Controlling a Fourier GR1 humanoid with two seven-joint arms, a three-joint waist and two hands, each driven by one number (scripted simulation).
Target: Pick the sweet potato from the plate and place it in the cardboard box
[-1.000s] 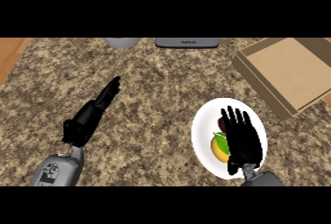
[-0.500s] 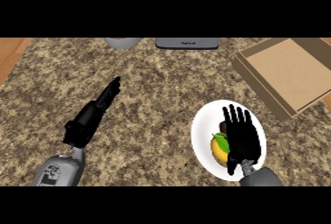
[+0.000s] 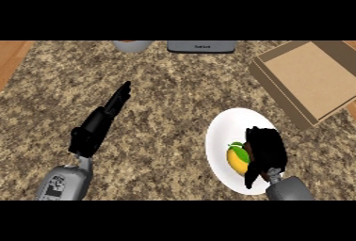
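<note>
On the desk (image 3: 173,94), toward 4 o'clock, sits a white plate (image 3: 221,136) with the task item on it. Item reads as dark brown: taken as the sweet potato (image 3: 238,159), beside a yellow lemon with a green leaf. It lies on the plate, partly under the right hand (image 3: 265,149).

Right hand: over the plate, fingers curled down over the sweet potato at the lemon's 3 o'clock side. Whether fingers actually pinch it, or only touch, cannot be confirmed; contact zone is hidden by the hand itself. Item shows no lift off the plate.

Left hand (image 3: 104,120): approx. 9 o'clock of centre, fingers straight, pointing toward 1 o'clock, holding nothing, well apart from plate and box.

Cardboard box (image 3: 309,77): at 2 o'clock, open top, interior bare as far as visible, near the plate but not touching.

Other: grey device (image 3: 201,46) and a pale round vessel (image 3: 132,45) at 12 o'clock edge, not involved.

Progress assessment:
1. Reach to plate: done.
2. Grasp: appears in hand, not verified.
3. Lift, carry toward 1 o'clock, release in box: all outstanding.

Judgement: early stage, approx. 1 of 3 steps complete. Box wall nearest the plate will need clearing on transfer.
</note>
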